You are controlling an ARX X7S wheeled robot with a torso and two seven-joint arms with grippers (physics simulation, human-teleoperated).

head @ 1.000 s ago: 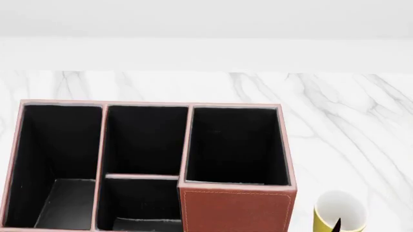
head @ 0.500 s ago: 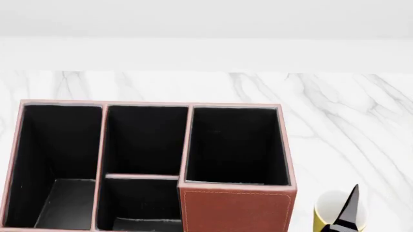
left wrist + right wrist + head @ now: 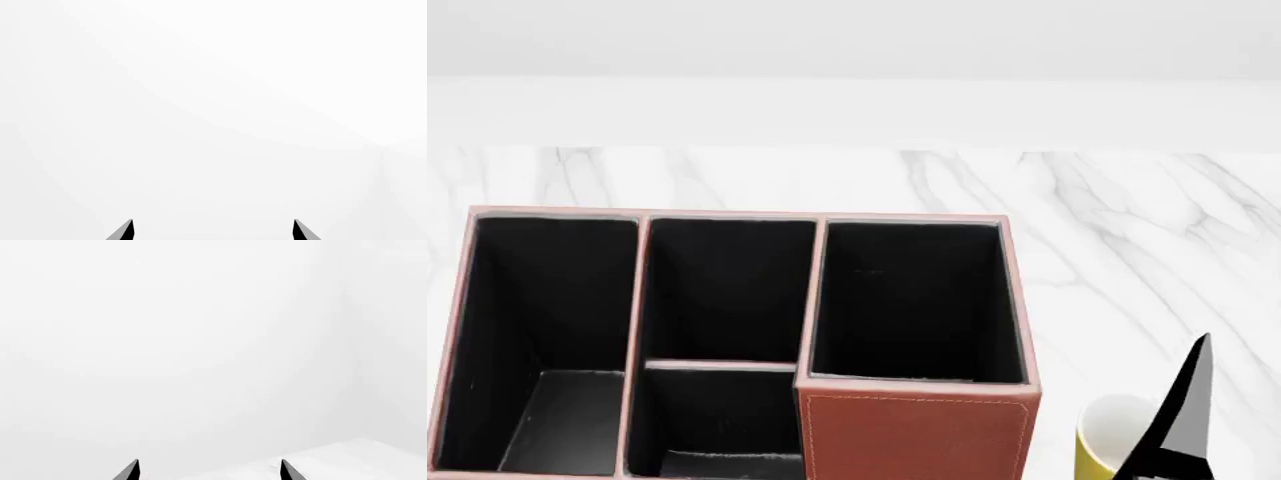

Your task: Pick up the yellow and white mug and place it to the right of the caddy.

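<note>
Marble-patterned white table (image 3: 1121,220) carries the reddish-brown caddy (image 3: 914,435) at near left; the yellow and white mug (image 3: 1108,445) stands just right of it. Right gripper (image 3: 209,471) and left gripper (image 3: 212,231) show fingers apart, holding nothing.

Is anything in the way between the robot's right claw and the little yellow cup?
Nothing visible. In the head view a right gripper finger rises right in front of the yellow and white mug, which stands on the marble table right of the caddy.
</note>
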